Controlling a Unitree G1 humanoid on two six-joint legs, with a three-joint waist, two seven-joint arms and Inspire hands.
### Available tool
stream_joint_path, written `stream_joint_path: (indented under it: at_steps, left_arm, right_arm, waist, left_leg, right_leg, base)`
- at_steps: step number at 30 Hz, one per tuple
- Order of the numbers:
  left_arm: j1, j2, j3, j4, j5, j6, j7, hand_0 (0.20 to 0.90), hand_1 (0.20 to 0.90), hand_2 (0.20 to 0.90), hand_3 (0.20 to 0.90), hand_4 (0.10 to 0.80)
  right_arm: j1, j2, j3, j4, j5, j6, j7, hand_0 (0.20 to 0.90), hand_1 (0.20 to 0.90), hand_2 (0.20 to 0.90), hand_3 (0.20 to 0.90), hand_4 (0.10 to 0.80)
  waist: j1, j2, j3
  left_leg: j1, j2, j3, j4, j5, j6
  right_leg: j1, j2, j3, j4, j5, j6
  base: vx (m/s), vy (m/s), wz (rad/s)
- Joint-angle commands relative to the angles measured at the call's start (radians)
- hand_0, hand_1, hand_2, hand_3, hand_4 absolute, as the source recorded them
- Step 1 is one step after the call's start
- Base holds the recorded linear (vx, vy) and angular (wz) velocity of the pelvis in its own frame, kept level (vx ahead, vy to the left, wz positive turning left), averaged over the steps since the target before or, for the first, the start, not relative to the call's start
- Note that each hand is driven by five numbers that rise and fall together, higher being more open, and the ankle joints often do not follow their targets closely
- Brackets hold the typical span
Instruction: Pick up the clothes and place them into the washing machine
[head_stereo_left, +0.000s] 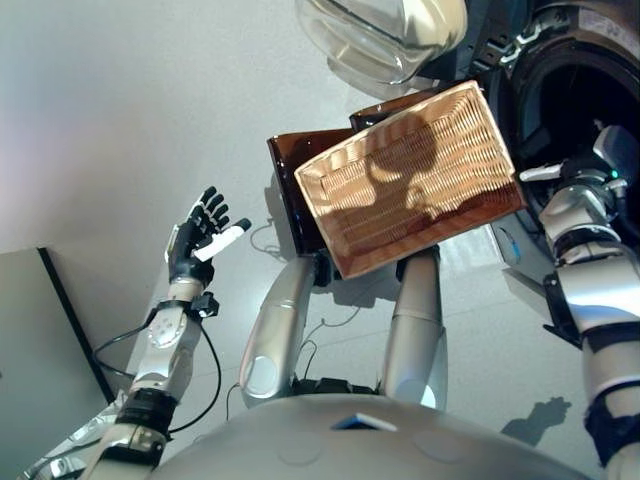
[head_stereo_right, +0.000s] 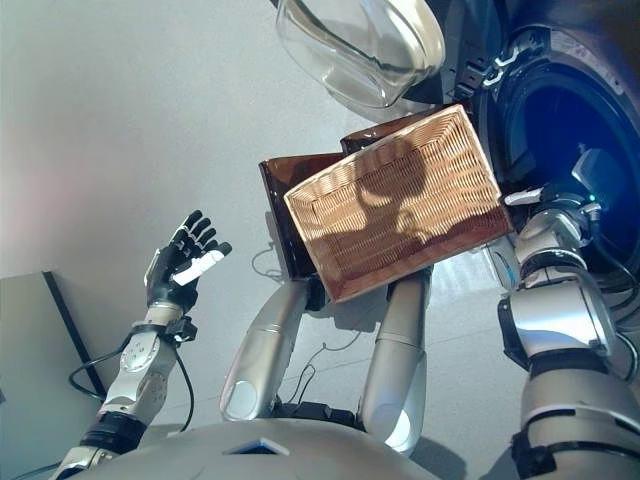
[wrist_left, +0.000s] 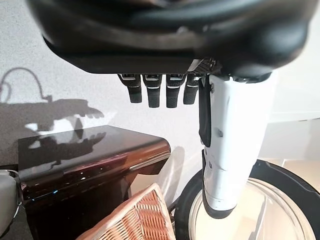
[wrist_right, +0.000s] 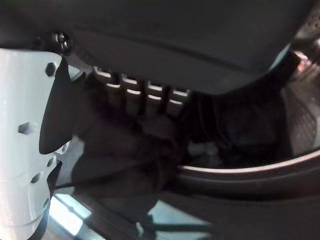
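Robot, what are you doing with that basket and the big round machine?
The robot is loading laundry. Its right robot hand is at the open mouth of the washing machine, and its wrist view shows dark clothes bunched under its fingers at the drum's rim. The wicker basket sits on a dark brown stand in front of the robot and looks empty. The left robot hand is raised off to the side, open and holding nothing. The machine's glass door is swung open.
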Motion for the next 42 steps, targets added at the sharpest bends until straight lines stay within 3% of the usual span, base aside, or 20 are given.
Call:
stream_joint_path:
  at_steps: [1, 11, 13, 28, 31, 36, 39, 42]
  left_arm:
    - [0.068, 0.067, 0.121, -0.107, 0.008, -0.041, 0.002, 0.900, 0.900, 0.900, 0.900, 0.800]
    - [0.096, 0.050, 0.154, -0.119, 0.003, -0.017, -0.003, 0.900, 0.900, 0.900, 0.900, 0.800]
    - [0.098, 0.048, 0.161, -0.120, 0.001, -0.009, -0.005, 0.900, 0.900, 0.900, 0.900, 0.800]
    - [0.087, 0.035, 0.195, -0.109, 0.005, -0.008, 0.024, 0.900, 0.900, 0.900, 0.900, 0.800]
    - [0.092, 0.032, 0.198, -0.123, 0.005, -0.017, 0.028, 0.900, 0.900, 0.900, 0.900, 0.800]
    - [0.080, 0.033, 0.176, -0.126, 0.017, -0.041, 0.045, 0.900, 0.900, 0.900, 0.900, 0.800]
    - [0.073, 0.051, 0.153, -0.134, 0.015, -0.063, 0.059, 0.900, 0.900, 0.900, 0.900, 0.800]
    - [0.066, 0.076, 0.133, -0.159, 0.009, -0.082, 0.070, 0.900, 0.900, 0.900, 0.900, 0.800]
  right_arm:
    - [-0.046, -0.120, 0.064, 0.002, -0.055, 0.038, -0.006, 0.900, 0.900, 0.900, 0.900, 0.800]
    - [-0.054, -0.149, 0.139, -0.001, -0.175, 0.085, 0.044, 0.900, 0.900, 0.900, 0.900, 0.800]
    - [-0.059, -0.146, 0.160, 0.008, -0.206, 0.101, 0.053, 0.200, 0.200, 0.200, 0.200, 0.300]
    - [-0.024, -0.116, 0.134, -0.100, -0.215, 0.115, 0.030, 0.200, 0.200, 0.200, 0.200, 0.300]
    - [-0.001, -0.094, 0.080, -0.117, -0.158, 0.098, -0.001, 0.200, 0.200, 0.200, 0.200, 0.300]
    - [0.027, -0.048, -0.162, -0.112, 0.235, -0.041, -0.084, 0.200, 0.200, 0.200, 0.200, 0.300]
    - [-0.038, -0.061, -0.317, -0.099, 0.502, -0.137, -0.166, 0.200, 0.200, 0.200, 0.200, 0.300]
    - [-0.040, -0.058, -0.392, -0.132, 0.633, -0.207, -0.205, 0.200, 0.200, 0.200, 0.200, 0.300]
  waist:
    - [-0.011, 0.016, -0.021]
    - [-0.026, 0.021, -0.005]
    - [-0.027, 0.022, -0.004]
    - [-0.041, 0.009, -0.005]
    - [-0.040, 0.010, -0.002]
    - [-0.037, 0.008, -0.001]
    - [-0.025, 0.026, -0.005]
    - [-0.013, 0.039, -0.005]
  left_leg:
    - [0.031, -0.038, 0.023, -0.044, -0.009, -0.039]
    - [0.008, -0.033, 0.025, -0.044, 0.001, -0.045]
    - [0.004, -0.033, 0.023, -0.045, 0.003, -0.046]
    - [-0.024, -0.029, 0.028, -0.035, -0.002, -0.046]
    - [-0.027, -0.029, 0.029, -0.032, -0.005, -0.043]
    - [-0.032, -0.029, 0.028, -0.019, -0.017, -0.040]
    - [-0.034, -0.033, 0.027, -0.015, -0.024, -0.040]
    - [-0.037, -0.039, 0.029, -0.012, -0.027, -0.040]
  right_leg:
    - [-0.001, 0.031, -0.016, -0.025, 0.035, -0.091]
    - [-0.025, 0.038, -0.016, -0.019, 0.036, -0.097]
    - [-0.031, 0.042, -0.018, -0.016, 0.036, -0.098]
    - [-0.059, 0.051, -0.018, -0.008, 0.038, -0.099]
    - [-0.062, 0.050, -0.018, -0.005, 0.037, -0.097]
    - [-0.066, 0.053, -0.018, 0.010, 0.022, -0.097]
    - [-0.074, 0.049, -0.011, 0.022, 0.007, -0.096]
    - [-0.077, 0.046, -0.005, 0.027, -0.004, -0.095]
  base:
    - [0.000, 0.000, 0.00]
    - [0.000, 0.000, 0.00]
    - [0.000, 0.000, 0.00]
    - [0.000, -0.001, 0.00]
    - [0.000, 0.000, 0.00]
    - [0.000, 0.000, 0.00]
    - [0.032, 0.008, 0.00]
    - [0.011, 0.004, -0.01]
